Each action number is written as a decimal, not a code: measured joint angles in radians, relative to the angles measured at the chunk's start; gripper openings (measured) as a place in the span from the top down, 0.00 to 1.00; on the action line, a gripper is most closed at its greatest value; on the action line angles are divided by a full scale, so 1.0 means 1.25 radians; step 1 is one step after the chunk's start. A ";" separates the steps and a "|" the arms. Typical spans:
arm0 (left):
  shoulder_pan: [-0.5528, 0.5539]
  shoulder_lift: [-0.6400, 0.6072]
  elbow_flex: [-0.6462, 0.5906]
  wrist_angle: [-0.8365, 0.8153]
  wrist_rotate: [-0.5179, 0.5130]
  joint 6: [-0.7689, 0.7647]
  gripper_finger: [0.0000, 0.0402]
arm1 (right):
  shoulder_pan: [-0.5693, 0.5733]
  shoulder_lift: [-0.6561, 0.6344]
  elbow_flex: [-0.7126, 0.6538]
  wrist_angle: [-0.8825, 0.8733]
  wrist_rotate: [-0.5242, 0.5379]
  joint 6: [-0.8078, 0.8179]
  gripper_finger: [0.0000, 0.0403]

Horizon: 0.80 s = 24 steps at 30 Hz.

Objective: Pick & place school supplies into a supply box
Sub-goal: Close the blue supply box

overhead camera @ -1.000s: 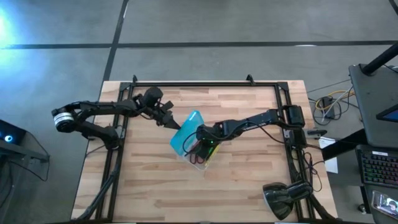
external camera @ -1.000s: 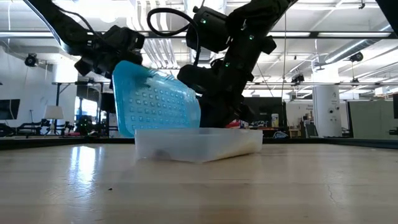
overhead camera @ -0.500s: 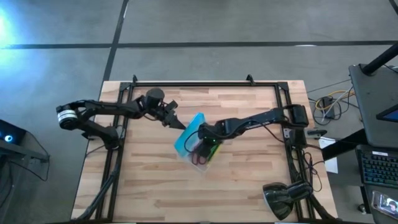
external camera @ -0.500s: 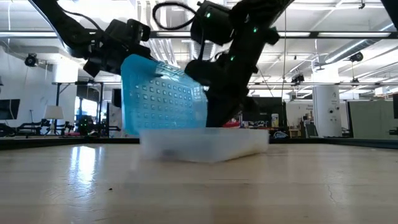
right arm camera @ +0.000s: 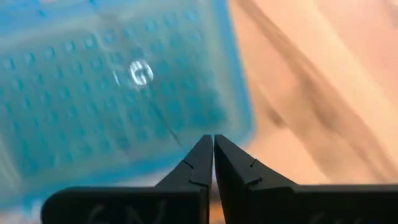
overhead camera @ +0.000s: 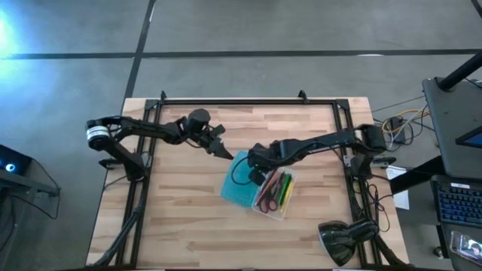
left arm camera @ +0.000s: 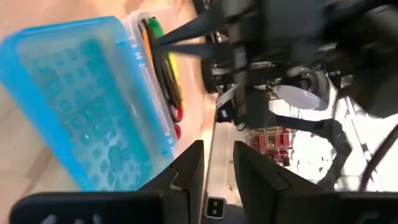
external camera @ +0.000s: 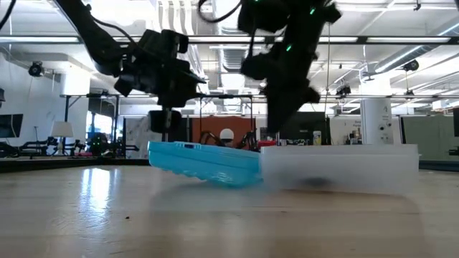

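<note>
The supply box lies open on the table. Its turquoise bumpy lid (overhead camera: 238, 185) (external camera: 204, 162) (left arm camera: 81, 106) (right arm camera: 112, 81) rests flat beside the translucent tray (overhead camera: 285, 209) (external camera: 341, 169). In the tray lie red-handled scissors (overhead camera: 265, 199), a green marker (overhead camera: 287, 191) and other thin items (left arm camera: 165, 68). My left gripper (overhead camera: 226, 153) (external camera: 166, 123) (left arm camera: 217, 171) is open and hovers just beyond the lid's far-left corner, touching nothing. My right gripper (overhead camera: 258, 175) (external camera: 276, 132) (right arm camera: 213, 144) is shut and points down over the lid near the hinge. My right gripper points its shut fingertips (right arm camera: 205, 152) down at the lid's inner face (right arm camera: 161, 118) close to the hinge. I cannot tell whether they touch it.
A black frame (overhead camera: 226, 101) runs along the table's far, left and right sides. A desk lamp (overhead camera: 340, 241) sits at the near right corner. Bare wood (overhead camera: 173, 226) lies near and left of the box. Cables (overhead camera: 399, 124) lie off the right edge.
The lid, standing upright a second ago, has swung down and now lies flat on the table. The whole box has slid toward the right and near edges and turned somewhat. My left gripper has moved right, following it. My right gripper has risen and moved slightly right.
</note>
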 joint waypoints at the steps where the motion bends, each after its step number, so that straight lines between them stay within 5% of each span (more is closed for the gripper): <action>1: 0.001 0.003 0.001 -0.005 -0.002 0.011 0.82 | 0.001 -0.017 0.000 -0.032 0.006 0.000 0.98; 7: 0.013 0.001 -0.018 -0.101 -0.068 0.092 0.82 | -0.001 -0.106 -0.022 -0.260 0.021 0.066 0.98; 10: 0.024 -0.003 -0.020 -0.208 -0.124 0.156 0.82 | 0.004 -0.158 -0.057 -0.322 -0.041 0.114 0.98; 15: 0.032 0.003 -0.021 -0.360 -0.163 0.250 0.82 | 0.048 -0.223 -0.153 -0.322 -0.144 0.162 0.98; 24: 0.022 0.083 -0.020 -0.363 -0.163 0.285 0.82 | 0.124 -0.217 -0.273 -0.280 -0.238 0.104 0.98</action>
